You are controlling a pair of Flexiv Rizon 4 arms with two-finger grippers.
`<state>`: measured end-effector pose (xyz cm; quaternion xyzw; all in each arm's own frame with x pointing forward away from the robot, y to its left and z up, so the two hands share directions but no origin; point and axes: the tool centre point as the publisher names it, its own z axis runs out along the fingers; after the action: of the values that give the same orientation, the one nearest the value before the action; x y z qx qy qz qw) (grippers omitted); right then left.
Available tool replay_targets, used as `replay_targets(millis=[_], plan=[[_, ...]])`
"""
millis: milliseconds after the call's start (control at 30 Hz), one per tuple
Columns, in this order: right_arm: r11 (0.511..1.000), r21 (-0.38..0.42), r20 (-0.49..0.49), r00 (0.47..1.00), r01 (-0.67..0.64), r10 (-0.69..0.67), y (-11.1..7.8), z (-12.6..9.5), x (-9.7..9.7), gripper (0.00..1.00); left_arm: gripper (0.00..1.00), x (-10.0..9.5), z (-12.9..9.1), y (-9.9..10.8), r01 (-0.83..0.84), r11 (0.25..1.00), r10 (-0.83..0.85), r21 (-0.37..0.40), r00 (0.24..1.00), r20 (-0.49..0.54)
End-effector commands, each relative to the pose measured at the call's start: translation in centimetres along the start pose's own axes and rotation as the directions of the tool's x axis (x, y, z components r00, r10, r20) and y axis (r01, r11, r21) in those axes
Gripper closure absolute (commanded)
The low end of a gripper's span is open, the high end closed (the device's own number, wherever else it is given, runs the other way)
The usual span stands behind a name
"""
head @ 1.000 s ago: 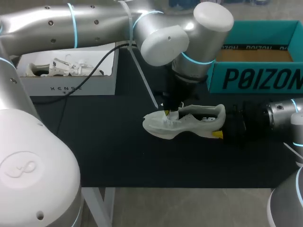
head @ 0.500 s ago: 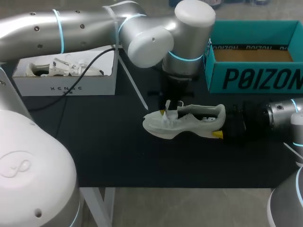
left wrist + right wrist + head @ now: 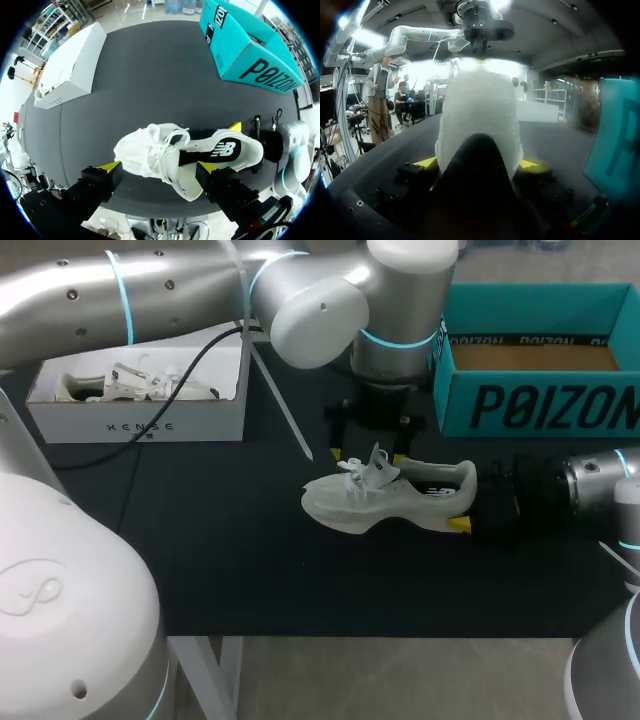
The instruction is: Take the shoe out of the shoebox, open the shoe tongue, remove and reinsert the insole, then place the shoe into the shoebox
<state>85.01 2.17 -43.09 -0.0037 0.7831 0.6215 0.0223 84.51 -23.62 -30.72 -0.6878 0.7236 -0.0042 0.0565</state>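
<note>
Even light covers the dark desk [image 3: 200, 540]; soft glare sits on the left arm [image 3: 150, 300]. The right wrist view is dim, with white glare behind the shoe [image 3: 480, 115].

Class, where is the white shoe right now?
In the head view, the shoe lies mid-table near the teal box, its heel held in the right gripper, under the open left gripper.

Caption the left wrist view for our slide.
Open left gripper above the white shoe, whose heel the right gripper clamps.

Open tabletop [image 3: 200, 530] between white box [image 3: 140, 425] and shoe [image 3: 385, 502]; teal shoebox [image 3: 540, 405] behind.
</note>
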Motion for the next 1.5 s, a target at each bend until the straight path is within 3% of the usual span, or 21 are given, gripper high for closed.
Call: replay_targets(millis=[33, 167, 267, 333, 400, 433, 500, 567, 1500], plan=[[1.0, 0.0, 0.0, 1.0, 0.0, 0.0, -0.4, 0.3, 0.0, 1.0, 0.0, 0.4, -1.4, -0.8, -0.089, 0.996, 0.088, -0.014, 0.996, -0.03], [1.0, 0.0, 0.0, 1.0, 0.0, 0.0, -0.4, 0.3, 0.0, 1.0, 0.0, 2.7, -2.9, -2.0, -0.361, 0.932, 0.36, -0.022, 0.931, -0.059], [1.0, 0.0, 0.0, 1.0, 0.0, 0.0, -0.4, 0.3, 0.0, 1.0, 0.0, 5.2, -4.5, -2.1, -0.658, 0.75, 0.658, -0.061, 0.753, -0.03], [1.0, 0.0, 0.0, 1.0, 0.0, 0.0, -0.4, 0.3, 0.0, 1.0, 0.0, 6.6, -5.2, -1.7, -0.835, 0.54, 0.837, -0.11, 0.546, -0.041], [1.0, 0.0, 0.0, 1.0, 0.0, 0.0, -0.4, 0.3, 0.0, 1.0, 0.0, 7.4, -5.7, -1.0, -0.916, 0.377, 0.926, -0.14, 0.377, 0.022], [1.0, 0.0, 0.0, 1.0, 0.0, 0.0, -0.4, 0.3, 0.0, 1.0, 0.0, 7.9, -6.0, -0.3, -0.963, 0.231, 0.973, -0.142, 0.232, 0.012], [1.0, 0.0, 0.0, 1.0, 0.0, 0.0, -0.4, 0.3, 0.0, 1.0, 0.0, 8.1, -6.5, 0.6, -0.989, 0.06, 0.998, -0.138, 0.054, 0.046], [1.0, 0.0, 0.0, 1.0, 0.0, 0.0, -0.4, 0.3, 0.0, 1.0, 0.0, 8.4, -6.6, 1.6, -0.975, -0.125, 0.991, -0.184, -0.131, 0.024], [1.0, 0.0, 0.0, 1.0, 0.0, 0.0, -0.4, 0.3, 0.0, 1.0, 0.0, 8.5, -6.5, 1.6, -0.977, -0.116, 0.992, -0.177, -0.124, 0.037]])
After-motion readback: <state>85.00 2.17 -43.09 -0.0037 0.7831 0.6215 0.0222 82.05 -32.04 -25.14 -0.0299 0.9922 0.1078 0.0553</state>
